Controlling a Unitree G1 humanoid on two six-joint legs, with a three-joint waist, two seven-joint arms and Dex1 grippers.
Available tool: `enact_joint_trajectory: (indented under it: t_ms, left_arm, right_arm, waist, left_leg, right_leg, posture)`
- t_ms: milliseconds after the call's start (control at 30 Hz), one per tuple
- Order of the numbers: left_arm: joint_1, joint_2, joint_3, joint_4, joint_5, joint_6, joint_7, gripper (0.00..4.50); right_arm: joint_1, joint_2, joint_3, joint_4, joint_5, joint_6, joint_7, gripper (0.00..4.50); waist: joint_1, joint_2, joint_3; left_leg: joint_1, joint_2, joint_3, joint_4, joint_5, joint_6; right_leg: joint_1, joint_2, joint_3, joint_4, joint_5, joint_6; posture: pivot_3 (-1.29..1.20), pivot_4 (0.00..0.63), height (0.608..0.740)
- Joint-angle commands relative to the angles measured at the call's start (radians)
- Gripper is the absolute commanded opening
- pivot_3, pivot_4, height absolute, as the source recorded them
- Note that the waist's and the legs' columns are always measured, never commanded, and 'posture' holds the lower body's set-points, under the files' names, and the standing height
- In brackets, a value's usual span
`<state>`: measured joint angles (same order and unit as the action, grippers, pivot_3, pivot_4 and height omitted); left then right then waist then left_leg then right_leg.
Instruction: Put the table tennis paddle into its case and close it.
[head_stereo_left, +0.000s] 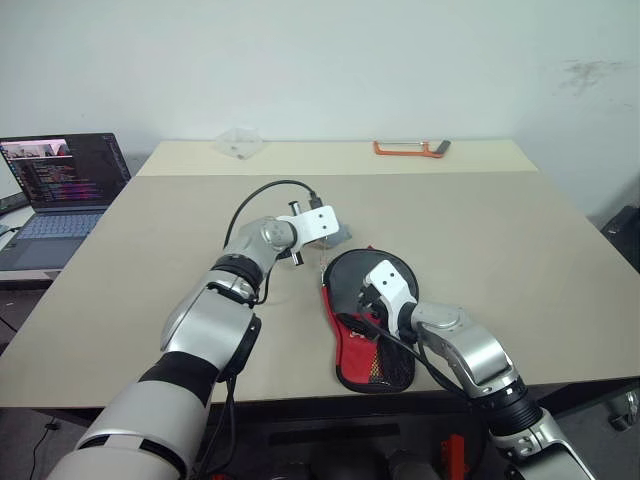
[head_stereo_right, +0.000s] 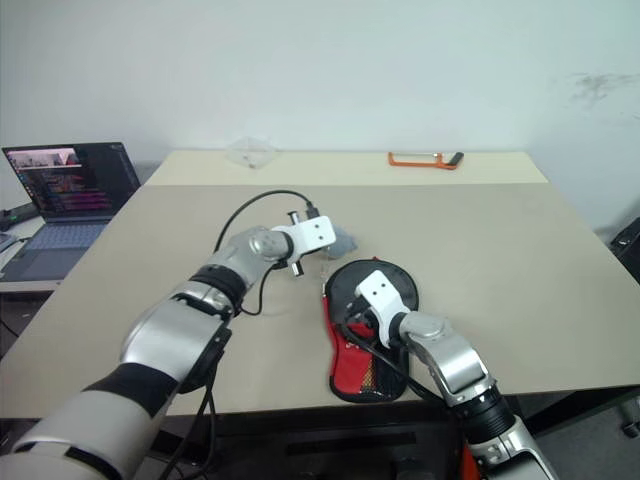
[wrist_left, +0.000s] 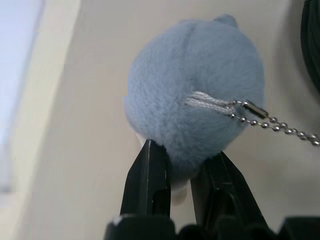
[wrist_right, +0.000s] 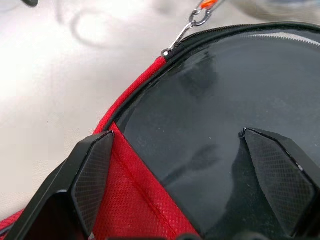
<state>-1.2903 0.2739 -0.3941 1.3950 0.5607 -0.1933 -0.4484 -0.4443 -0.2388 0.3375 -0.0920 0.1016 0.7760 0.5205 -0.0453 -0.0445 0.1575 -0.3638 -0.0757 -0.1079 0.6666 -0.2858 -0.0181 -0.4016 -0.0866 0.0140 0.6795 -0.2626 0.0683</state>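
Note:
The case (head_stereo_left: 372, 350), black with a red lower part, lies near the table's front edge. The case's (wrist_right: 210, 115) glossy black face shows, and the paddle is out of sight. My right gripper (wrist_right: 186, 170) is open and low over the case, one finger (wrist_right: 92, 180) on the red fabric and the other over the black face. A zip pull (wrist_right: 199, 12) sits at the case's rim. My left gripper (wrist_left: 182, 167), just beyond the case, is shut on a small blue plush charm (wrist_left: 195, 95). A ball chain (wrist_left: 272, 124) runs off from the charm.
An open laptop (head_stereo_left: 65, 190) stands off the table's left side. At the far edge are an orange-handled tool (head_stereo_left: 410, 149) and a clear plastic container (head_stereo_left: 240, 143). A black cable (head_stereo_left: 260, 195) loops over my left arm.

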Motion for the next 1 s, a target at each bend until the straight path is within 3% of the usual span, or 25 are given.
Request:
enact_joint_trajectory:
  t_ms: [33,167,400,600,1000]
  left_arm:
    - [-0.079,-0.014,-0.086,-0.011,0.107,-0.037,0.118,0.29]
    - [-0.128,-0.053,-0.231,-0.001,0.261,-0.068,0.256,0.29]
    - [-0.186,-0.126,-0.374,0.008,0.408,-0.118,0.415,0.29]
    - [-0.208,-0.181,-0.392,0.010,0.432,-0.137,0.466,0.29]
    - [-0.213,-0.168,-0.387,0.019,0.447,-0.063,0.466,0.29]
  right_arm:
    - [0.098,-0.012,0.084,0.137,-0.012,0.084,0.023,4.50]
    - [0.146,-0.030,0.115,0.103,-0.022,0.102,0.030,4.50]
    - [0.211,-0.035,0.147,0.036,-0.035,0.135,0.036,4.50]
    - [0.228,-0.034,0.157,0.010,-0.039,0.147,0.036,4.50]
    - [0.270,-0.025,0.173,-0.034,-0.050,0.167,0.022,4.50]
  waist:
    - [0.001,0.000,-0.002]
    - [0.011,0.000,-0.007]
    - [0.017,0.001,-0.012]
    - [0.017,0.004,-0.014]
    - [0.017,0.005,-0.015]
  left_leg:
    - [0.000,0.000,0.000,0.000,0.000,0.000]
    - [0.001,0.000,-0.001,-0.001,0.000,0.000]
    - [0.003,0.000,-0.003,-0.002,0.000,0.000]
    - [0.003,0.000,-0.005,-0.004,-0.001,0.001]
    - [0.002,0.000,-0.006,-0.005,-0.002,0.002]
  right_leg:
    - [0.000,0.000,0.000,0.000,0.000,0.000]
    - [0.002,0.000,-0.001,-0.001,-0.002,0.003]
    - [0.008,0.000,-0.004,-0.007,-0.004,0.006]
    - [0.011,-0.001,-0.007,-0.012,-0.004,0.007]
    - [0.013,-0.001,-0.008,-0.018,-0.006,0.010]
  posture:
    - [0.00,0.150,0.740]
    - [0.00,0.150,0.740]
    - [0.00,0.150,0.740]
    - [0.00,0.150,0.740]
    - [0.00,0.150,0.740]
